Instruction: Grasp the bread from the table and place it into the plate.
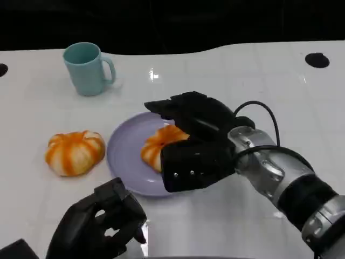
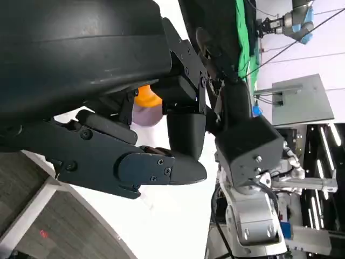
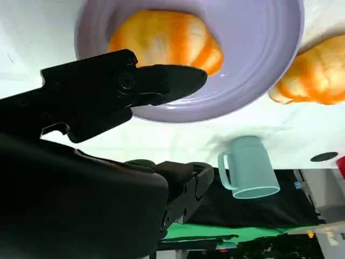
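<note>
Now the bread (image 1: 157, 147) lies on the plate (image 1: 121, 148), beside the right hand's (image 1: 191, 141) spread, empty fingers (image 1: 178, 105).

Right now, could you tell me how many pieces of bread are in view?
2. One bread lies in the purple plate, partly covered by the right hand. The other bread sits on the table, left of the plate.

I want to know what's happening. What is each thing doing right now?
Bread in plate: lying in the plate, by the right hand.
Other bread: on the table.
Plate: flat, holding one bread.
Mug: upright.
Right hand: open over the plate.
Left hand: empty.
</note>
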You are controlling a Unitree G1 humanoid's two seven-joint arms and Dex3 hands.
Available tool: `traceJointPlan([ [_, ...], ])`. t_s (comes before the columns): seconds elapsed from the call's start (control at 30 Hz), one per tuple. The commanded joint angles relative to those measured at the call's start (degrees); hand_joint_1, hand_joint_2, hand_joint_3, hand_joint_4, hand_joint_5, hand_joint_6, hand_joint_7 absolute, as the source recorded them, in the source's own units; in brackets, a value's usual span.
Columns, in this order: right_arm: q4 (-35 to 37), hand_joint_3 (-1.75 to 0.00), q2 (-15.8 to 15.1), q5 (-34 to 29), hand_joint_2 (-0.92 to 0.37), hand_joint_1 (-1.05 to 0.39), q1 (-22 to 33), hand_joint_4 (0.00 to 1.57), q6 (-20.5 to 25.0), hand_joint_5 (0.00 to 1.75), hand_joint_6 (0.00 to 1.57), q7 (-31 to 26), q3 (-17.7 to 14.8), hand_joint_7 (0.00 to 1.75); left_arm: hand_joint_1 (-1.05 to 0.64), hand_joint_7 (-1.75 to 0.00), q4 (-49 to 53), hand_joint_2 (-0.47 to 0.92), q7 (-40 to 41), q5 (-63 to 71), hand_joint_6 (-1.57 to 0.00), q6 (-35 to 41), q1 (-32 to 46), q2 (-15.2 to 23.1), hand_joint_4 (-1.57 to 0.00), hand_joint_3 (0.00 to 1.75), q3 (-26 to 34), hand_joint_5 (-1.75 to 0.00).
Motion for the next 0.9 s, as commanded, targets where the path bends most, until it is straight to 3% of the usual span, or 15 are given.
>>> traceJointPlan([
  [0.03, -6.0, -0.34, -3.1, 2.0, -0.92, -0.78, 3.2, 0.0, -0.8, 0.28, 0.17, 1.9, -1.4, 0.01, -0.57, -1.49, -1.1, 0.92, 0.4, 0.3, -0.6, -0.1, 0.3, 0.7, -0.66, 0.32, 0.1, -1.75],
  [0.17, -13.7, -0.3, -6.0, 4.1, -0.92, -0.74, 7.7, 0.03, -2.3, 0.36, 0.2, 3.0, -3.0, 0.02, -0.57, -1.5, -1.3, 0.92, 0.7, 0.0, -0.61, 0.9, 0.1, 0.5, -0.66, 0.31, 0.1, -1.75],
  [0.3, -19.3, -0.2, -8.4, 5.9, -0.92, -0.65, 12.2, 0.09, -5.5, 0.55, 0.32, 1.7, -4.9, 0.06, -0.58, -1.5, -1.6, 0.92, 1.1, 0.5, -0.61, 1.0, 0.1, 0.3, -0.66, 0.3, 0.1, -1.75],
  [0.63, -25.1, -0.06, -13.1, 8.1, -0.89, -0.35, 21.6, 0.63, -16.9, 0.9, 0.82, -6.0, -10.5, 0.33, -0.54, -1.53, -1.4, 0.92, 0.9, 0.0, -0.57, 1.5, -1.0, 0.6, -0.65, 0.35, 0.3, -1.75],
  [0.7, -26.1, -0.14, -14.2, 8.5, -0.84, -0.31, 23.3, 0.67, -18.3, 1.08, 0.84, -6.4, -11.7, 0.47, -0.54, -1.54, -0.6, 0.92, 0.5, -0.1, -0.57, 0.9, -1.5, 0.6, -0.64, 0.35, 0.5, -1.75],
  [0.77, -27.4, -0.63, -15.1, 9.1, -0.58, -0.3, 24.9, 0.71, -19.1, 1.16, 0.82, -6.0, -12.8, 0.64, -0.54, -1.54, -0.1, 0.92, 0.4, 0.0, -0.57, 0.5, -1.8, 0.6, -0.64, 0.35, 0.6, -1.75],
  [0.8, -28.4, -0.74, -15.6, 9.2, -0.53, -0.31, 25.9, 0.73, -19.2, 1.18, 0.82, -5.7, -13.3, 0.67, -0.54, -1.54, 0.1, 0.92, 0.3, 0.0, -0.57, 0.4, -1.9, 0.6, -0.65, 0.35, 0.6, -1.75],
  [0.9, -31.3, -0.84, -17.0, 9.0, -0.46, -0.3, 28.5, 0.77, -19.0, 1.18, 0.86, -5.6, -14.7, 0.71, -0.54, -1.54, 0.2, 0.92, 0.7, 0.4, -0.58, 0.6, -2.0, 0.7, -0.65, 0.35, 0.6, -1.75],
])
